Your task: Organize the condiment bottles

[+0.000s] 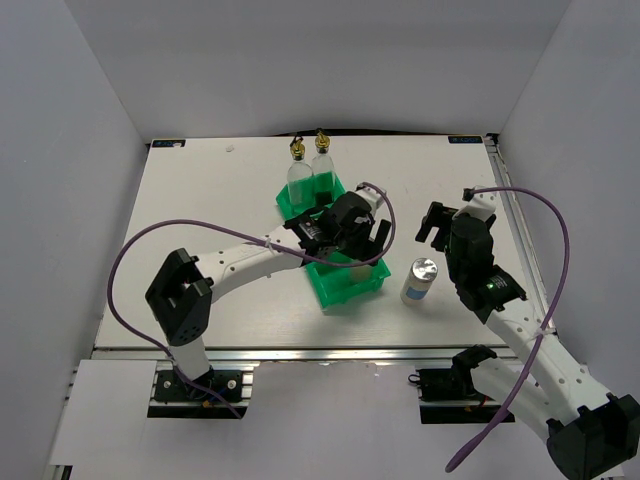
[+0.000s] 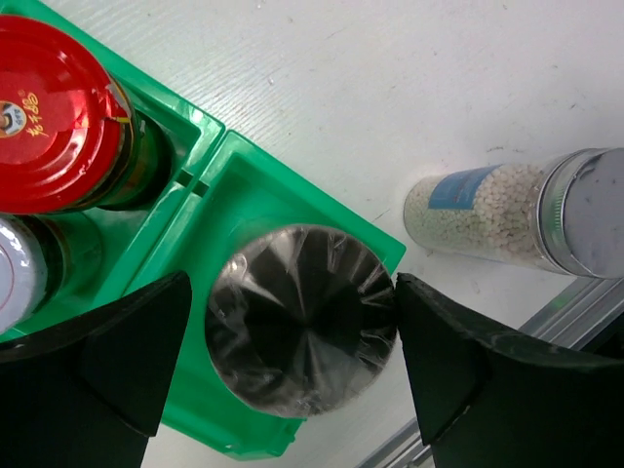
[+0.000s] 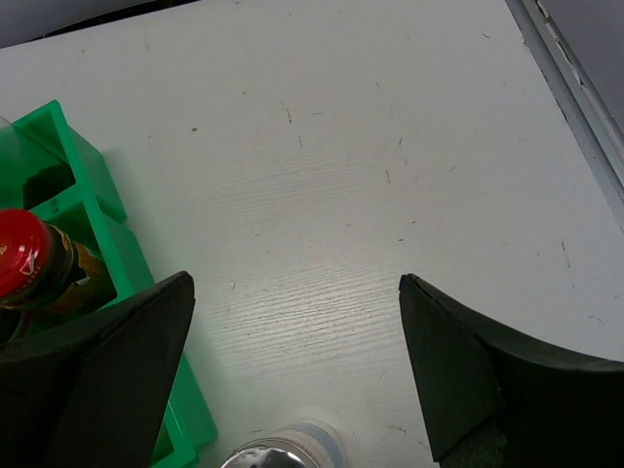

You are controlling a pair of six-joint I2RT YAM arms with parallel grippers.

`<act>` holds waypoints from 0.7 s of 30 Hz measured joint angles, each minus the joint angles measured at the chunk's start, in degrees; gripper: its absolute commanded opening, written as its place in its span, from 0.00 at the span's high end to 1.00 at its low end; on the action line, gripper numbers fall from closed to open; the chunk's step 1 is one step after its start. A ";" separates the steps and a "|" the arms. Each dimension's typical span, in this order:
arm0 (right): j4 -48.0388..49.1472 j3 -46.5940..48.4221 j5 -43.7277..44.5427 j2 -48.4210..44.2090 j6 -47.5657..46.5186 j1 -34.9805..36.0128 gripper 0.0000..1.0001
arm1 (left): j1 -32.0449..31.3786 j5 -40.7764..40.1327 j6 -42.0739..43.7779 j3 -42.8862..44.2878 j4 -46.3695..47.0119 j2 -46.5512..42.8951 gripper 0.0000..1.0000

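The left gripper is hiding the green tray's middle from the top view. A silver-lidded shaker is running off the right wrist view's bottom edge.

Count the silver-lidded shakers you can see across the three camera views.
1. The shaker stands on the table, right of the tray.
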 measured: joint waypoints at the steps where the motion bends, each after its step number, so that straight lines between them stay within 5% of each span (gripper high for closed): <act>1: 0.00 0.00 -0.13 0.00 0.00 -0.02 0.11 | 0.00 0.17 0.13 0.11 0.04 0.00 0.06; 21: -6.64 2.73 -8.04 0.00 -1.27 -0.33 0.11 | 0.44 -6.49 2.29 4.15 -0.59 -2.40 0.02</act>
